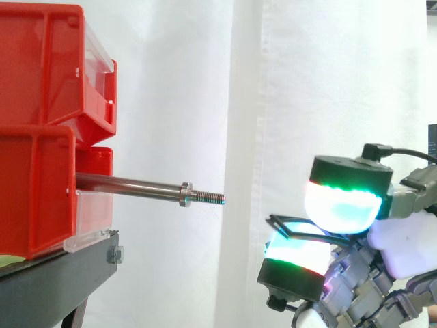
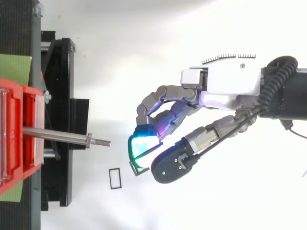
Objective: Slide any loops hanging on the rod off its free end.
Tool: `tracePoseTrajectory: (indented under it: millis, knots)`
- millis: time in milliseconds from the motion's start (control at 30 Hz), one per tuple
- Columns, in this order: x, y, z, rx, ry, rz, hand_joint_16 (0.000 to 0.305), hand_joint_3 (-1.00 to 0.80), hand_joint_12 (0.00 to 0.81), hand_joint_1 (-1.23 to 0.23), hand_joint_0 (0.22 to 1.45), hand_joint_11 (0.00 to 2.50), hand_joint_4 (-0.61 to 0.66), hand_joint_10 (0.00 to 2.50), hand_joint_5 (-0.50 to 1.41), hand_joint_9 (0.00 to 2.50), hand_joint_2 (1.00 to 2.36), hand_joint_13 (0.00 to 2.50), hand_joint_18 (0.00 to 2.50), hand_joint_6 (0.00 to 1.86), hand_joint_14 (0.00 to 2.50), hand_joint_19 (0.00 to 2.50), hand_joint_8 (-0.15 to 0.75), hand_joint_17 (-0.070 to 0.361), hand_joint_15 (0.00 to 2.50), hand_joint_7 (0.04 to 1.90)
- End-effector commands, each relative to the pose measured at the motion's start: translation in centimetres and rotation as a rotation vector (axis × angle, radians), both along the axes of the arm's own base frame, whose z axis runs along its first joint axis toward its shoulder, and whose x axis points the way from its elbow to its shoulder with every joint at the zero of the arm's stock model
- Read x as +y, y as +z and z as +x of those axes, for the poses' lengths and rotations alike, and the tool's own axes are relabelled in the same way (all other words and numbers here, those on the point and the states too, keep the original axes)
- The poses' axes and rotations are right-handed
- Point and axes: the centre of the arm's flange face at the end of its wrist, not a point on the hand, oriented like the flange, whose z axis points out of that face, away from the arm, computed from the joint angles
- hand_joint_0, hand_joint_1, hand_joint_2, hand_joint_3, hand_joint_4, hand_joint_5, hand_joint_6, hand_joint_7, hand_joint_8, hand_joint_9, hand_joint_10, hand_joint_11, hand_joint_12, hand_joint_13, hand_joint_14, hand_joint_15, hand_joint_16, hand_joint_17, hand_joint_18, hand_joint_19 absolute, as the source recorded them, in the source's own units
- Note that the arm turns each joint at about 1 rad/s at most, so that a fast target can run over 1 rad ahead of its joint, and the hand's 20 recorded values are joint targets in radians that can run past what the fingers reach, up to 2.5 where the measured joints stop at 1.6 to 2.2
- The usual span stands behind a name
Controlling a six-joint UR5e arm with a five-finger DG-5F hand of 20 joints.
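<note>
While the robot hand (image 2: 225,84) pinches a loop (image 2: 135,171), both clear the rod (image 1: 130,183).

- The steel rod (image 1: 130,183) juts level from the red bins, bare, with a collar before its threaded free end.
- A thin black rectangular loop (image 2: 133,165) is off the rod, pinched in the hand (image 2: 192,143).
- A second loop (image 2: 111,178) lies flat below the rod's tip.

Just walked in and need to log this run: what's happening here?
The robot's hand pinches a thin black loop between its glowing pads, out past the threaded free end of the rod and a little below it. The rod sticks out from the red bins and is bare. A second loop shows against the white ground near the rod's tip in the top view.
</note>
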Motion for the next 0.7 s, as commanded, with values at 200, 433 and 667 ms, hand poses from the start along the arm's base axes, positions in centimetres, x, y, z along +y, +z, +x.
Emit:
tracePoseTrajectory:
  millis: [200, 433, 667]
  knots:
    - [0.09, 0.11, 0.07, -0.003, 0.0, 0.0, 0.041, -0.48, 0.304, -0.45, 0.62, 0.16, 0.13, 0.01, -0.1, 0.81, 1.0, 0.5, 0.58, 0.78, 0.01, 0.34, 0.255, 0.091, 0.09, 0.98]
    - [0.3, 0.04, 0.05, -0.002, 0.003, 0.0, 0.041, -0.26, 0.31, -0.61, 0.61, 0.2, 0.09, 0.01, -0.1, 0.81, 1.01, 0.49, 0.59, 0.78, 0.0, 0.35, 0.269, 0.093, 0.09, 1.05]
    - [0.5, 0.11, 0.1, -0.003, 0.003, -0.001, 0.045, -0.21, 0.329, -0.7, 0.61, 0.22, 0.11, 0.01, -0.12, 0.81, 1.01, 0.5, 0.63, 0.84, 0.0, 0.33, 0.28, 0.101, 0.09, 0.96]
